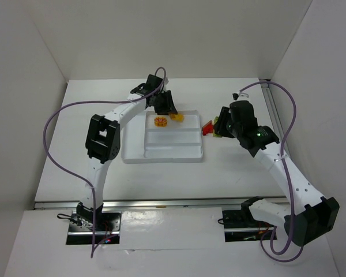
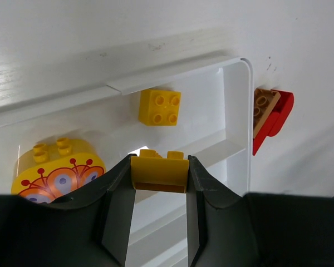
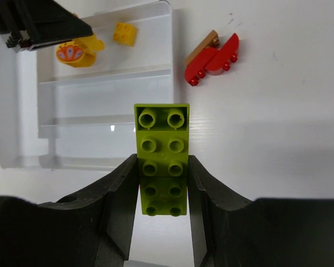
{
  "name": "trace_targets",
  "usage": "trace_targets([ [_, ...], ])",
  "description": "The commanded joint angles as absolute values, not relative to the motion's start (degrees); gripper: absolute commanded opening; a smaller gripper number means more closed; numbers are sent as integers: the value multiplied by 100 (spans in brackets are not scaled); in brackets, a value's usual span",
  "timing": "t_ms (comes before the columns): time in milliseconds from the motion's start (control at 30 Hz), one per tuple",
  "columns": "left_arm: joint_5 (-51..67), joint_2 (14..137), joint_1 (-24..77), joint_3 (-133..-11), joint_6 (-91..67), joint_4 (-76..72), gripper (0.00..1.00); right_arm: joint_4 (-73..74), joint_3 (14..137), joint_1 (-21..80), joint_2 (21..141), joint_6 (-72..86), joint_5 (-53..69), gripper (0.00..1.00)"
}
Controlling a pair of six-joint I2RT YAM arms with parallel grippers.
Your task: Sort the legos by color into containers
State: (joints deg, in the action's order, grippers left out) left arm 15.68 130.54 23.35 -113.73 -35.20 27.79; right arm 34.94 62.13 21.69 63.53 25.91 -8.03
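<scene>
Within left tool [image 2: 160, 167], seemingly, yellow lego [image 2: 158, 171]

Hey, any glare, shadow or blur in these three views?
Top view: glare on the glossy near strip, white tray barely stands out. Left wrist: held yellow brick shadowed underneath. Right wrist: green brick sharp, its near end darker.

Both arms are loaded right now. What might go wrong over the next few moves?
1. The left gripper holds a yellow brick over the tray's back section, near the other yellow bricks; released here, it may drop onto one of them.
2. The right gripper clamps the lime green brick by its near half only; it may pivot.
3. The red pieces lie close beside the tray's right wall, where the right arm's approach might knock them.
</scene>
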Motion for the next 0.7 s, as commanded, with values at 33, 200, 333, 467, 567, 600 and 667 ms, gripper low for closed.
trace_targets([
  [33, 1459, 13315, 2399, -11706, -3586, 2856, 0, 3674, 6144, 2136, 6407, 2681, -1415, 10],
  [200, 1248, 13368, 2399, -11707, -3533, 3015, 0, 3814, 6082, 2136, 6460, 2786, -1608, 10],
  [333, 1195, 13368, 2399, -11654, -3481, 3015, 0, 3753, 5968, 2136, 6407, 2786, -1608, 10],
  [467, 1195, 13315, 2399, -11540, -3480, 2944, 0, 3753, 5968, 2136, 6407, 2839, -1608, 10],
  [567, 1195, 13315, 2399, -11592, -3420, 2944, 0, 3753, 5968, 2136, 6407, 2839, -1556, 10],
  [600, 1195, 13315, 2399, -11593, -3419, 2997, 16, 3753, 5968, 2136, 6407, 2839, -1556, 10],
  [667, 1134, 13315, 2399, -11593, -3419, 2997, 33, 3753, 5968, 2136, 6459, 2839, -1556, 10],
])
